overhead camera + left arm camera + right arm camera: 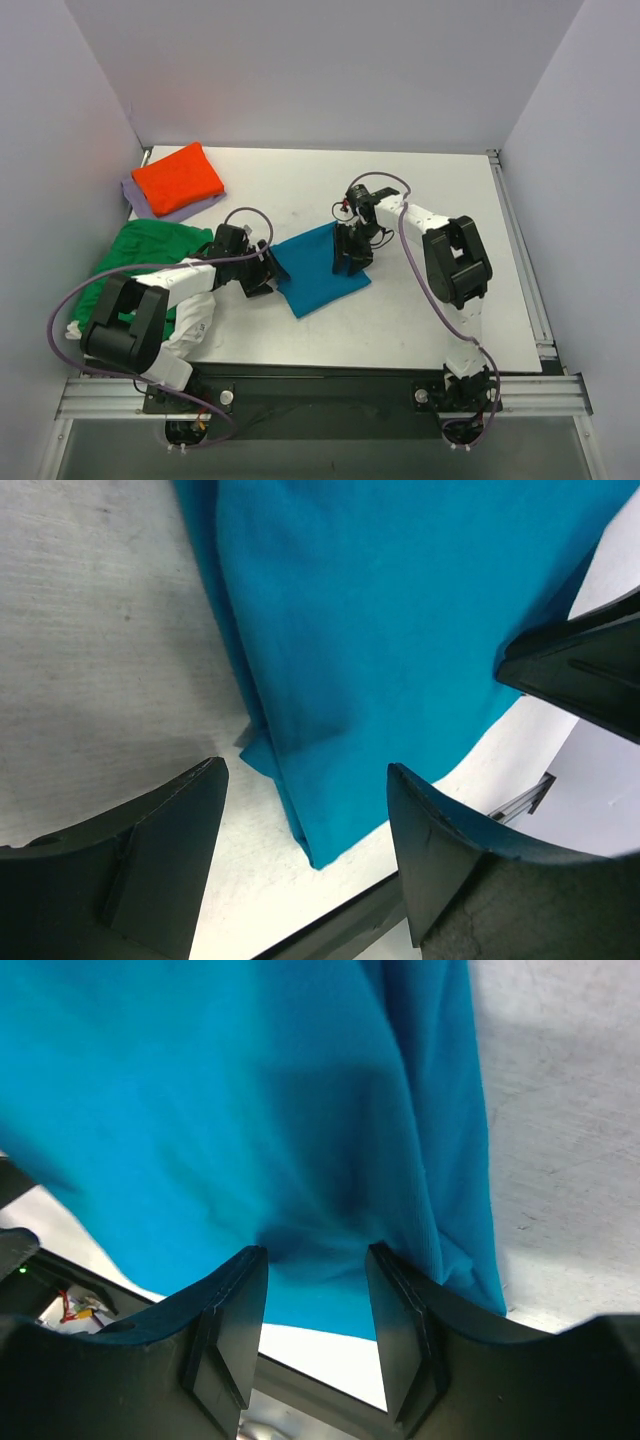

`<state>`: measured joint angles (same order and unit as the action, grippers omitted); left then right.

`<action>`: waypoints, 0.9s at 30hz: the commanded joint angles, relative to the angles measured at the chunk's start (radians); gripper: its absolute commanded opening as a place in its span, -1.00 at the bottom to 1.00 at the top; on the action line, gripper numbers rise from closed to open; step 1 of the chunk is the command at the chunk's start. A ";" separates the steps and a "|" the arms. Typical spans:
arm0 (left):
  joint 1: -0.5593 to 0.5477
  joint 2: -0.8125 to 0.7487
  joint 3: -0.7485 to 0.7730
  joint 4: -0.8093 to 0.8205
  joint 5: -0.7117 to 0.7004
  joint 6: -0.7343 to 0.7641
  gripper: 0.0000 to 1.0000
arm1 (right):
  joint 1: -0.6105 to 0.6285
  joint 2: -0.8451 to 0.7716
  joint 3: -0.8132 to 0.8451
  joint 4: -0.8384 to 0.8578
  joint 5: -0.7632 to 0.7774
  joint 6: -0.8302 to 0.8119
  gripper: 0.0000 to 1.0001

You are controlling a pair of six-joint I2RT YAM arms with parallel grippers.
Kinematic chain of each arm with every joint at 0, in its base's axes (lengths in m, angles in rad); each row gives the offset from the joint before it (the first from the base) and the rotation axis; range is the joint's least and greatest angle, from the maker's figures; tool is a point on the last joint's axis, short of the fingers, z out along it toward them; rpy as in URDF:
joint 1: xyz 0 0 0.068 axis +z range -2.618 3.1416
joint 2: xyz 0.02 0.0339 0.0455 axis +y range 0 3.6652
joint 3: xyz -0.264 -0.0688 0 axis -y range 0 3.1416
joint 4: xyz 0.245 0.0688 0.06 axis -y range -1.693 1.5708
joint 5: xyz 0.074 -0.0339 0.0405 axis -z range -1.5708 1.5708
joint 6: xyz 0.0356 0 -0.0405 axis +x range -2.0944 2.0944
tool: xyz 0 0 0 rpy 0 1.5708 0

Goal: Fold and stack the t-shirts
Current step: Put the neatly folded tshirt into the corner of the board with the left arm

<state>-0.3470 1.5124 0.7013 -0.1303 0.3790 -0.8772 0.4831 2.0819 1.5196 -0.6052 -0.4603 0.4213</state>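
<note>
The teal-blue t-shirt [318,268] lies folded in a rough square on the table's middle. My left gripper [262,276] sits low at its left edge, jaws open. In the left wrist view the shirt [380,630] has its folded corner between my spread fingertips, and the gripper [305,800] holds nothing. My right gripper [350,262] stands on the shirt's right part. In the right wrist view its jaws [317,1255] are apart, tips pressed onto the teal cloth [220,1110], which dents between them.
An orange t-shirt [178,178] lies folded on a lavender one [138,198] at the back left. A green t-shirt [140,250] lies crumpled at the left edge, a white one [192,322] under my left arm. The right gripper's finger [580,670] shows in the left wrist view.
</note>
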 commanded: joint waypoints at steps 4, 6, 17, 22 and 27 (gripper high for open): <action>-0.023 0.042 0.017 -0.025 -0.063 -0.016 0.53 | -0.009 0.003 -0.030 -0.033 0.055 0.013 -0.12; -0.023 0.043 0.012 -0.035 -0.078 -0.017 0.54 | -0.011 0.010 -0.033 -0.036 0.058 0.016 -0.12; -0.044 0.111 0.007 -0.014 -0.138 -0.026 0.57 | -0.006 0.012 -0.036 -0.041 0.055 0.036 -0.13; -0.069 0.164 0.018 -0.035 -0.186 -0.042 0.56 | 0.000 0.007 -0.032 -0.041 0.041 0.042 -0.13; -0.105 0.227 0.053 -0.038 -0.209 -0.043 0.46 | 0.009 0.015 -0.036 -0.039 0.028 0.045 -0.14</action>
<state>-0.4221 1.6371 0.7792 -0.0795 0.3237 -0.9588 0.4808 2.0861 1.4986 -0.6014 -0.4416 0.4622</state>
